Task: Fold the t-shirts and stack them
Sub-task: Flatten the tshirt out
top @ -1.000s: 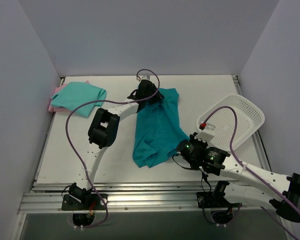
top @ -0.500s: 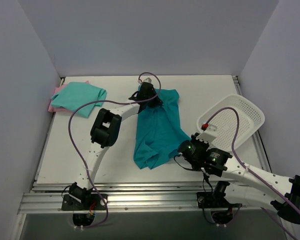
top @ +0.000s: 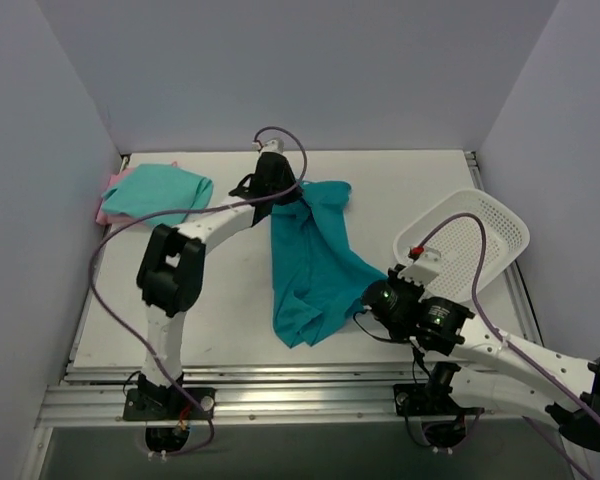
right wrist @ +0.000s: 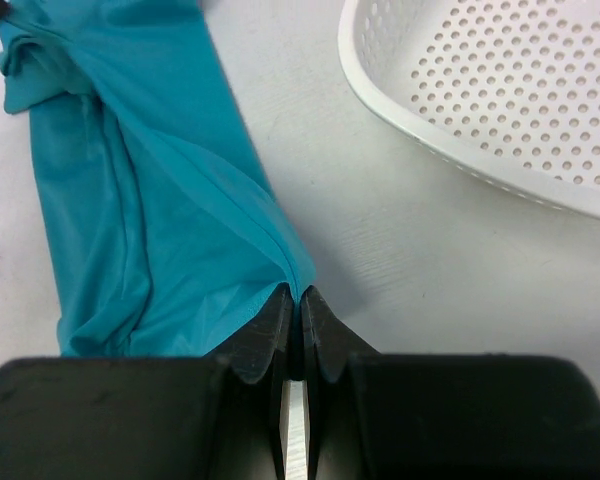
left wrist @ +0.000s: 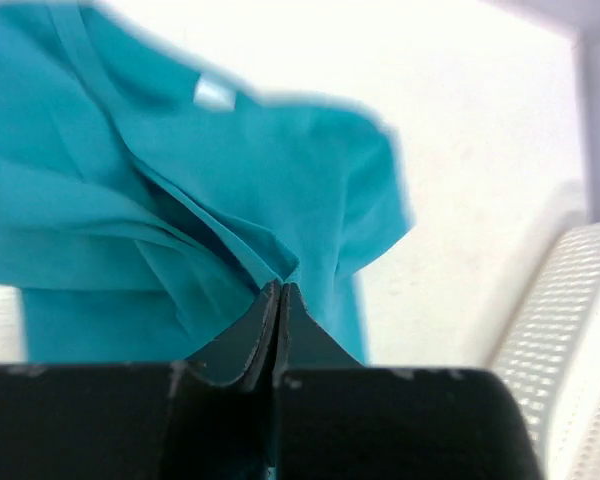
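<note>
The left gripper (left wrist: 280, 288) pinches the teal shirt (top: 315, 270) tight at its far end, left of the basket (top: 485, 240). The right gripper (right wrist: 300, 298) is clamped on the shirt's edge nearest the basket.

From above, you are seeing only a sliver of the pink t-shirt (top: 102, 212), as the mint-green t-shirt (top: 158, 192) is covering the rest. The left gripper (top: 280, 192) and right gripper (top: 374, 290) are hiding their fingertips under their own wrists there. In the left wrist view, the teal t-shirt (left wrist: 130, 180) is blurring and running off the left edge, and the basket (left wrist: 580, 330) is getting cropped at right. The right wrist view is cropping the basket too.
</note>
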You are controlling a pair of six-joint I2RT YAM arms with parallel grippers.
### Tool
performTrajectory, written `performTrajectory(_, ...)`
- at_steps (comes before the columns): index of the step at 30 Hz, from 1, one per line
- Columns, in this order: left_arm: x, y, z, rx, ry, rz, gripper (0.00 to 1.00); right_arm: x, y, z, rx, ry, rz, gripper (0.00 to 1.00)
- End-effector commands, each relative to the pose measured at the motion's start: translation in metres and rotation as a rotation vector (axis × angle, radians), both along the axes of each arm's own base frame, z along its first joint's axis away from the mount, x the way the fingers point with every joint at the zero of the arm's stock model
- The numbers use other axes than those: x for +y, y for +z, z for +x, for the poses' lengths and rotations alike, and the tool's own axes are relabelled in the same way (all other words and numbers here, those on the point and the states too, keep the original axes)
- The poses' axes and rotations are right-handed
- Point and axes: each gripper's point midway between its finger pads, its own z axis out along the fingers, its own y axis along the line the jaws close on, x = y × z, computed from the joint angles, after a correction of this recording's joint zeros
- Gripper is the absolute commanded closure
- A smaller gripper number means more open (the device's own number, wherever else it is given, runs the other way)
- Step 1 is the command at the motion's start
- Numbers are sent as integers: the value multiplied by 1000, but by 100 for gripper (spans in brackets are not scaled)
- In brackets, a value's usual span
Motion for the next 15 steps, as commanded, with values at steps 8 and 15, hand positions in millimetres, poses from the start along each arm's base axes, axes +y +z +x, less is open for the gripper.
performTrajectory(8, 126, 280, -107, -519, 201, 71, 98, 3, 95, 6, -161, 73, 19, 100)
performTrajectory(15, 188, 361, -219, -655, 257, 66, 98, 33, 160, -4, -220, 314, 81, 100)
